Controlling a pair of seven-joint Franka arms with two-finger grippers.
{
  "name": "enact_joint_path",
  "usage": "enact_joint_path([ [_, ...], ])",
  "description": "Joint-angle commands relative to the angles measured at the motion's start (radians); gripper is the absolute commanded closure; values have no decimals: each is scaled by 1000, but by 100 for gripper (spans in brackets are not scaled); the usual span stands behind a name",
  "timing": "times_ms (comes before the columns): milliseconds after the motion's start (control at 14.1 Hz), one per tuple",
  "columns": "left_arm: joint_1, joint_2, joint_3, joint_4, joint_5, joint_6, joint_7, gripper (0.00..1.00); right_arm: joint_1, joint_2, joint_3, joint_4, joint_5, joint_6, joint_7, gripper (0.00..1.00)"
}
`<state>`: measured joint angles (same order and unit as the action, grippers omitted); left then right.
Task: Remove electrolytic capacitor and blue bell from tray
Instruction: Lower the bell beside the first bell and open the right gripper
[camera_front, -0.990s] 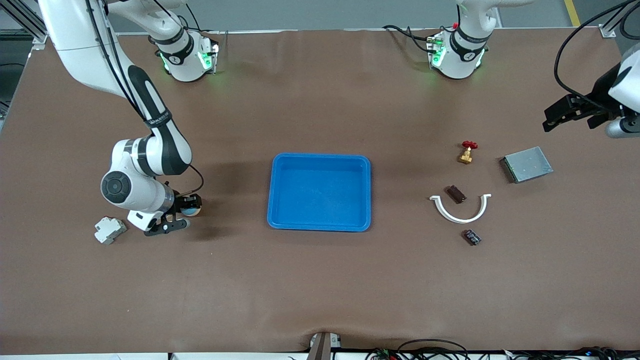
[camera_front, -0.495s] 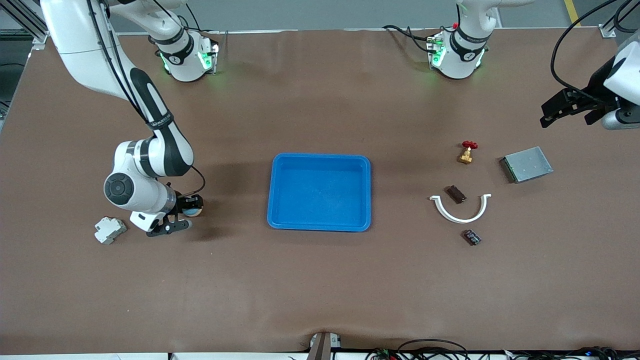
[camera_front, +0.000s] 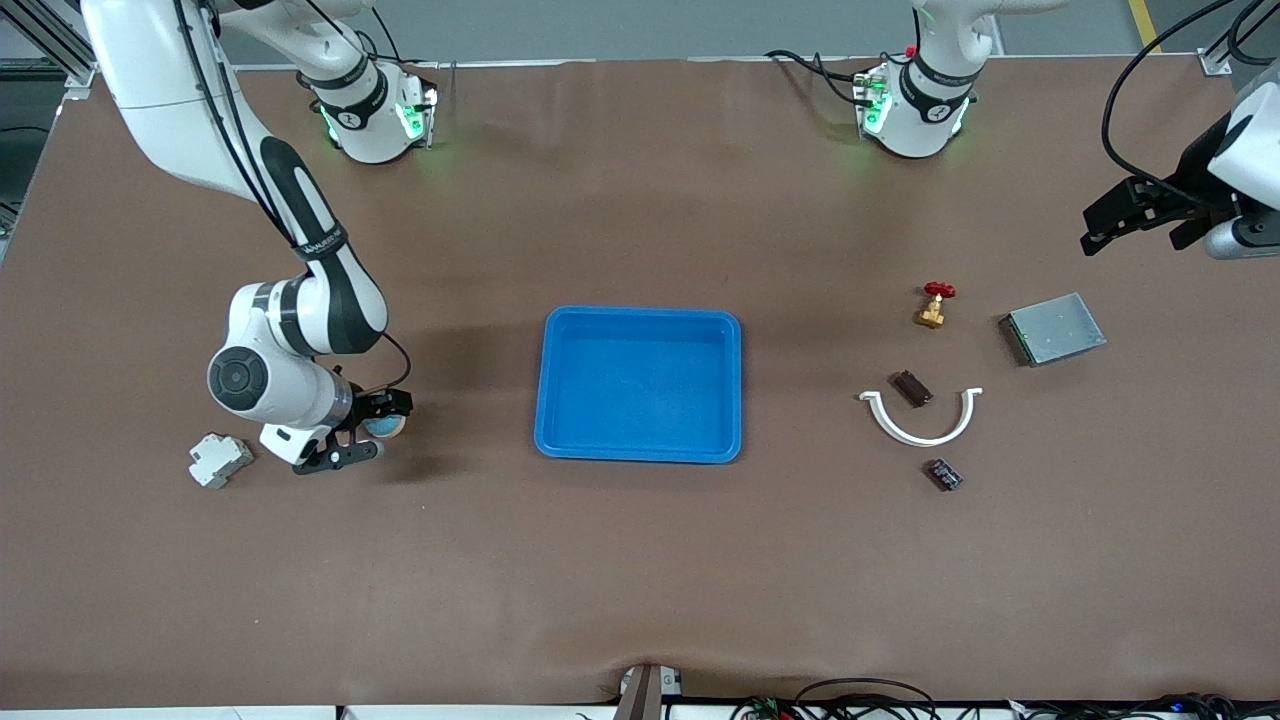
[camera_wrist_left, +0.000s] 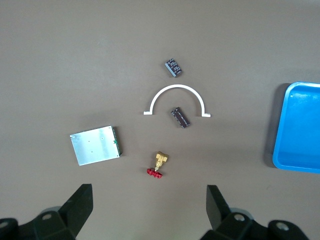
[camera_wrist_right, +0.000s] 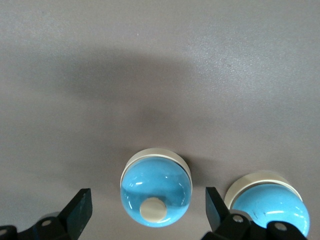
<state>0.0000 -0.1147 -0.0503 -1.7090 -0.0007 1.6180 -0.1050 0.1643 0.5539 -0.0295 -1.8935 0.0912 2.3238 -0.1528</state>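
Your blue tray (camera_front: 640, 325) sits mid-table. The right gripper (camera_front: 365, 432) is down at the table toward the right arm's end, fingers spread around a blue bell (camera_wrist_right: 156, 195). The left gripper (camera_wrist_left: 150, 205), also spread, hangs over that arm's end; the capacitor (camera_wrist_left: 181, 117) lies inside a white half-ring (camera_wrist_left: 177, 98).
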Motion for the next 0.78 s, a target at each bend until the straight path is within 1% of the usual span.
enact_joint_path([
  [0, 0, 0, 0, 8, -9, 3, 19, 0, 4, 1, -1, 24, 2, -17, -7, 0],
  [141, -2, 0, 0, 8, -5, -1, 19, 0, 10, -9, -1, 30, 2, -24, 1, 0],
  [212, -2, 0, -3, 8, -2, -1, 19, 0, 17, -17, -1, 36, 2, -49, 4, 0],
  [424, 0, -2, -42, 6, 59, -3, 16, 0, 23, -57, -1, 83, 2, -185, 39, 0],
  [566, 6, -2, -46, 6, 62, -12, 7, 0, 40, -86, -3, 125, -2, -294, 102, 0],
  [707, 9, -2, -45, 6, 60, -10, 22, 0, 44, -124, -3, 137, -11, -365, 137, 0],
])
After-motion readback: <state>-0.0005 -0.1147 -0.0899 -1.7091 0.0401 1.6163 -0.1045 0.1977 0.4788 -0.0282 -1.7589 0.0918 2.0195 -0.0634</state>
